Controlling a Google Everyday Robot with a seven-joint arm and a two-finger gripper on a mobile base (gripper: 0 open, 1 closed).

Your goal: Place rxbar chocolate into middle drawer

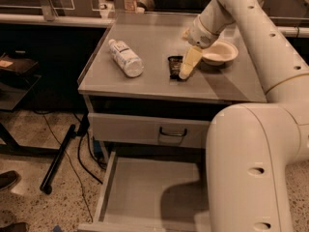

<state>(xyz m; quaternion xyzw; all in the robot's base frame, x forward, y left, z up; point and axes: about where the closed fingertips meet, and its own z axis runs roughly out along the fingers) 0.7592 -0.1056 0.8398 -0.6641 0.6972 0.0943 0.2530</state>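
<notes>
- Step in hand looks like the grasp: the gripper (185, 71) should straddle the snack bar (174, 66) across its short width, close firmly and lift straight up, keeping off the bowl (219, 52)
- Bar lies flat on the cabinet top (145, 79), well apart from the bottle (125, 58); the drawer (145, 192) is pulled out below
- Arm (241, 13) reaches down from upper right, gripper tip at the bar's right edge
- The gripper is open, not holding anything

Dim warm light, soft shadow beside the hand (185, 71) low over the tabletop (145, 83)
</notes>
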